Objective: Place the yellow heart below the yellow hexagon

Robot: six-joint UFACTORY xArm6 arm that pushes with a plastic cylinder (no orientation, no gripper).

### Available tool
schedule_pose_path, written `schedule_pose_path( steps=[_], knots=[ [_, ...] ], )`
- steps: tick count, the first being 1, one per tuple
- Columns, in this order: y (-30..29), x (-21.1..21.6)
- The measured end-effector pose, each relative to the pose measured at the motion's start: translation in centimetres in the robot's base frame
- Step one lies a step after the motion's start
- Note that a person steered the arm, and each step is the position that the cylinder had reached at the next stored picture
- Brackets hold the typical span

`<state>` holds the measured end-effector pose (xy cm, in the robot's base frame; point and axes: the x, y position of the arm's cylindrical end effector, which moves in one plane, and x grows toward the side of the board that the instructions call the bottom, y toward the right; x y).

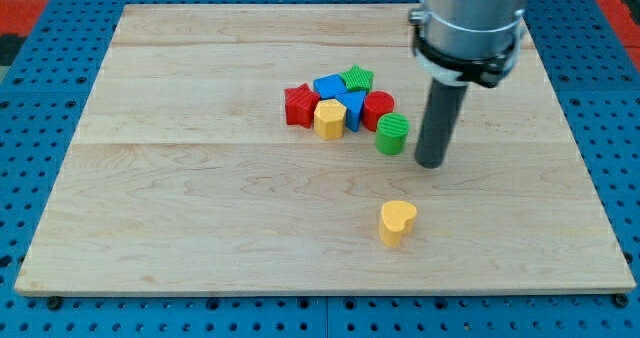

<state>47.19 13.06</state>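
The yellow heart (397,221) lies alone on the wooden board, toward the view's bottom, right of centre. The yellow hexagon (329,119) sits in a tight cluster near the board's middle, at the cluster's lower edge. My tip (430,163) rests on the board to the right of the cluster, just right of the green cylinder (392,134), and above and slightly right of the yellow heart. It touches no block.
The cluster also holds a red block (300,106), a blue block (330,86), a second blue block (354,108), a green star (358,77) and a red cylinder (378,108). The board (200,198) lies on a blue pegboard surface.
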Motion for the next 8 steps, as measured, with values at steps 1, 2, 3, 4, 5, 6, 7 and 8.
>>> schedule_pose_path(
  steps=[1,2,3,4,5,6,7,8],
  knots=[
    [0.1,-0.8],
    [-3.3,-2.1],
    [-4.1,-2.4],
    [-1.1,2.6],
    [-1.1,9.7],
    [-5.9,10.1],
    [-10.2,6.4],
    [-11.2,3.8]
  ],
)
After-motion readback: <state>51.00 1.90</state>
